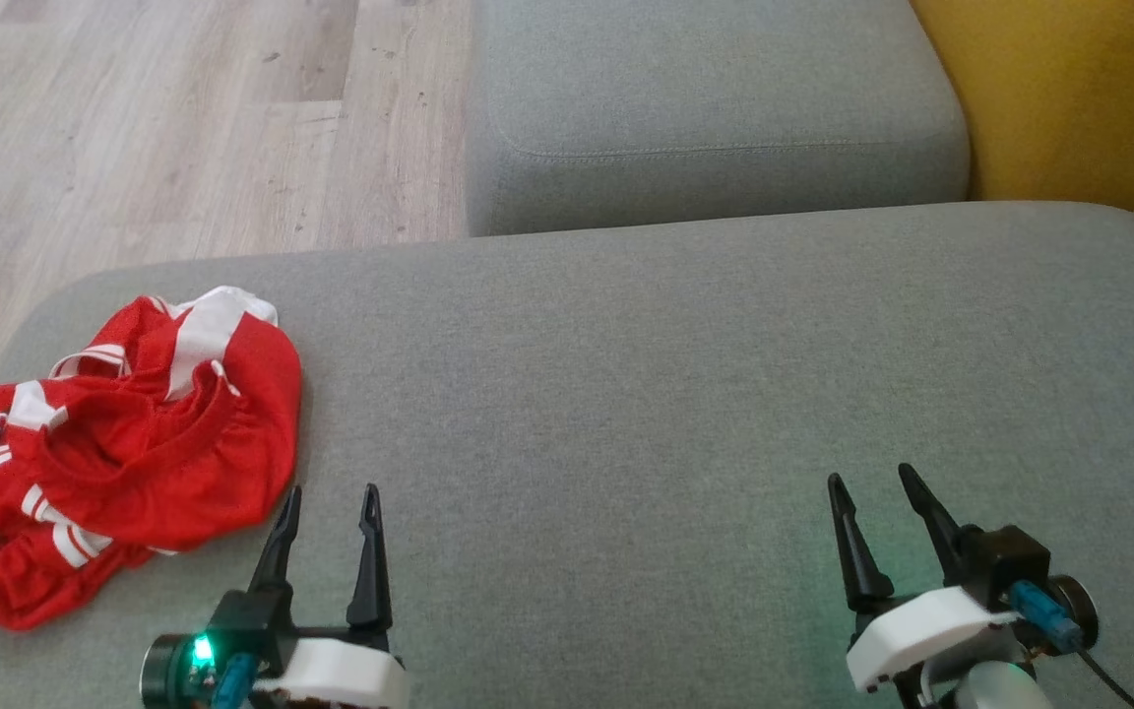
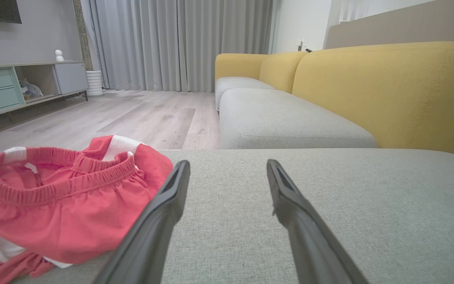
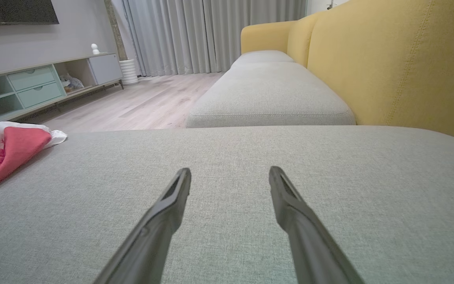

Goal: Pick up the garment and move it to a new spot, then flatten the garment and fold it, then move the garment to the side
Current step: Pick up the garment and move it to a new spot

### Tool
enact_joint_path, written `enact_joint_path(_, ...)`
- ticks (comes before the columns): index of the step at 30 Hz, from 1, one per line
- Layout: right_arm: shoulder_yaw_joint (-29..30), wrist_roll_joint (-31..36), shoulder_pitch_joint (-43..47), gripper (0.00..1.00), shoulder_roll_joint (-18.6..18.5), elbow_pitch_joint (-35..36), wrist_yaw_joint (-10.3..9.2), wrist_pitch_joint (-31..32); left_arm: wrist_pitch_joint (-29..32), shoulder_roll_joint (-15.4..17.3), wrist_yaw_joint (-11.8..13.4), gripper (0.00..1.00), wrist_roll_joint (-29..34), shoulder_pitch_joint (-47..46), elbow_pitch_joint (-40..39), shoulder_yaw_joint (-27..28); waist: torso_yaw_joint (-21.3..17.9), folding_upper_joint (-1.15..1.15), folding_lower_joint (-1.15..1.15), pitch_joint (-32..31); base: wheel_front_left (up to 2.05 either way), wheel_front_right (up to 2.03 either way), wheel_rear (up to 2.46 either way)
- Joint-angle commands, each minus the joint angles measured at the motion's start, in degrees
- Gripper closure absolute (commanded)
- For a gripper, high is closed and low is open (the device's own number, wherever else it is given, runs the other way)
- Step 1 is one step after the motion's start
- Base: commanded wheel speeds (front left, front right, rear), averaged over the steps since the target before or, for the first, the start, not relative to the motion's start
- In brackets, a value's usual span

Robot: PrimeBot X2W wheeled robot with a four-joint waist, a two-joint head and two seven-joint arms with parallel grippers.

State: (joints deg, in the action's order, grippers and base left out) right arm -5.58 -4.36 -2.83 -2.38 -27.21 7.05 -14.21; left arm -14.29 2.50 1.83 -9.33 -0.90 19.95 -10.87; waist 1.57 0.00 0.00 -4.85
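The garment (image 1: 124, 443) is a crumpled red piece with white stripes and an elastic waistband, lying at the left end of the grey sofa seat (image 1: 675, 394). My left gripper (image 1: 331, 492) stands open just right of the garment's near edge, nothing between its fingers. In the left wrist view the garment (image 2: 61, 201) lies left of the open left gripper (image 2: 227, 165). My right gripper (image 1: 872, 483) is open far to the right over bare cushion. In the right wrist view the garment (image 3: 6, 150) shows at the far left, well away from the open right gripper (image 3: 230, 171).
A second grey seat cushion (image 1: 715, 108) adjoins the far side. The yellow backrest (image 1: 1079, 98) runs along the right. Wood floor (image 1: 134, 128) lies beyond the seat's left and far edges. A low TV cabinet (image 2: 14, 86) and grey curtains (image 2: 179, 43) stand across the room.
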Motion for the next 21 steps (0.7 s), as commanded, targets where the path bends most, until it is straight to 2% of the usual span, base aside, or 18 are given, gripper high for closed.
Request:
enact_joint_path(1,-1.1,0.2,-2.8,0.0,-0.5,1.4,0.44,-0.8,-0.7,0.4,0.1,0.0,-0.1,-3.1,-1.6,2.1,0.1,0.0,0.0,0.0,0.0,0.0,0.0)
enact_joint_path(10,-0.9,-0.2,-2.5,0.0,-0.5,1.3,0.44,-0.8,-0.7,0.4,0.2,0.0,-0.2,-3.3,-1.0,2.4,2.2,0.0,0.0,0.1,0.0,0.0,0.0)
enact_joint_path(14,-0.7,-0.2,-2.0,0.0,-0.5,1.5,0.44,-0.8,-0.7,0.4,0.3,0.0,0.1,-3.8,-1.0,2.4,6.4,0.0,0.0,0.3,0.0,0.0,0.0)
enact_joint_path(21,-0.8,-0.3,-1.7,0.0,-0.5,1.7,0.44,-0.8,-0.7,0.4,0.5,0.0,1.0,-4.0,-1.3,4.1,17.6,0.0,0.0,1.0,0.0,0.0,0.0)
